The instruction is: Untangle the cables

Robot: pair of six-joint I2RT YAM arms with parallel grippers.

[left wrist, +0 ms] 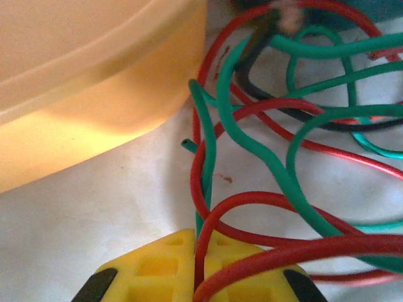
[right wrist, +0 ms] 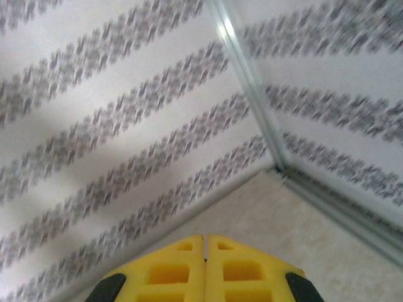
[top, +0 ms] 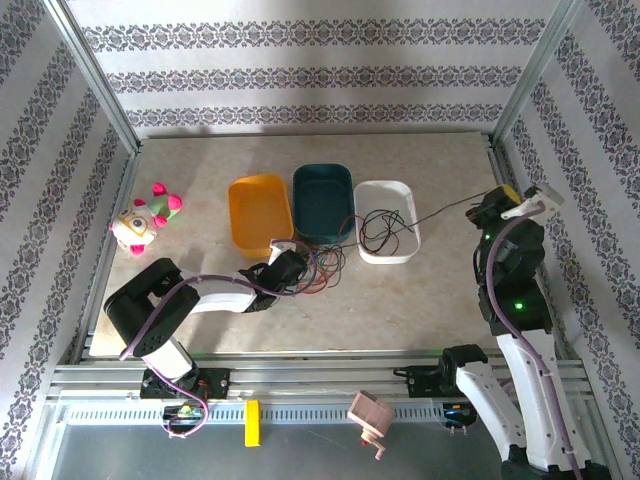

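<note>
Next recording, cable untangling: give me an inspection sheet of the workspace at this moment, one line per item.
Surface: pale stone-patterned table.
Job's things: red and green cables tangled in front of the teal tray; black cable looped in the white tray, one strand running to the right gripper.
Clutter: orange tray; plush toy; yellow block and pinkish object on the front rail.
Grippers: left gripper shut on red and green cables; right gripper shut, apparently on the black cable's strand.
Cables: purple arm cords along both arms.
Surroundings: patterned walls, metal frame.
</note>
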